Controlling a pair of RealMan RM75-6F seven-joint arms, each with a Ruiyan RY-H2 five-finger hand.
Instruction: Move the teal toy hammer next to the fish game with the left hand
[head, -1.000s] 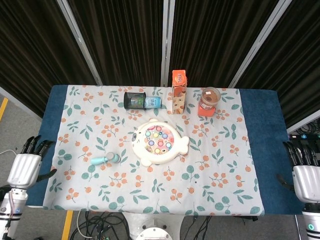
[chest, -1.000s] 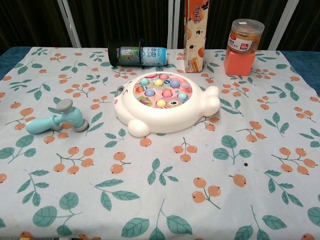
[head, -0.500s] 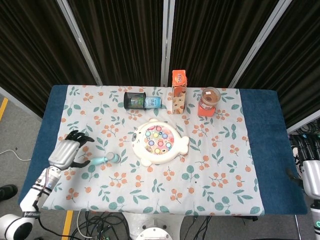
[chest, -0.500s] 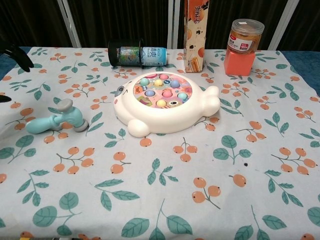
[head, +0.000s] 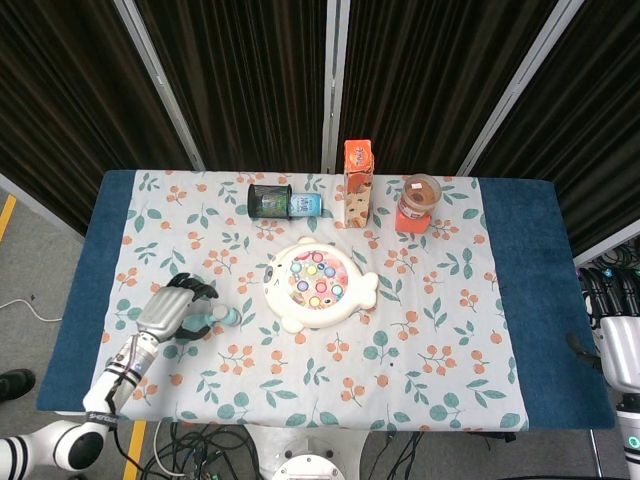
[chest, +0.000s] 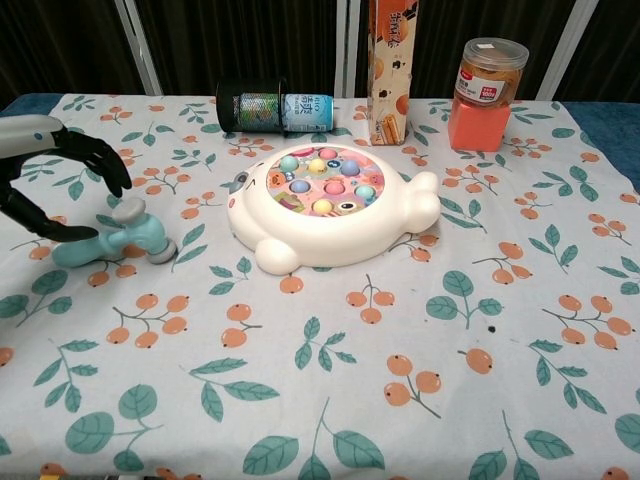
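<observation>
Hammer and left robot hand share the table's left side. The teal toy hammer (chest: 112, 240) lies flat on the floral cloth at about 9 o'clock from the fish game (chest: 325, 205), a little apart from it, with its grey-capped head toward the game and its handle pointing away to the left. The left robot hand (head: 178, 309) hangs over the handle end: in the chest view its dark fingers (chest: 95, 155) arch over the top of the handle while the thumb reaches in from below, so the handle sits between them. Its fingers are spread apart and I cannot tell whether any of them touches the toy; the hammer rests on the cloth. In the head view the hammer head (head: 229, 316) shows just at 3 o'clock of the hand, between the hand and the game.

The right robot hand (head: 618, 345) sits off the table's right edge, at about 4 o'clock from the game and well apart from everything on the cloth; only part of it shows, and I cannot tell how its fingers lie.

Along the far edge, at 12 o'clock from the game, stands an orange carton (head: 358, 184). At 1 o'clock is a clear jar (chest: 489, 72) resting on an orange-red block (chest: 478, 124). At 11 o'clock a dark mesh cup (chest: 247, 104) lies on its side with a small blue-labelled bottle (chest: 307, 112) at its mouth. The table (head: 530, 260) shows blue beyond the cloth.
</observation>
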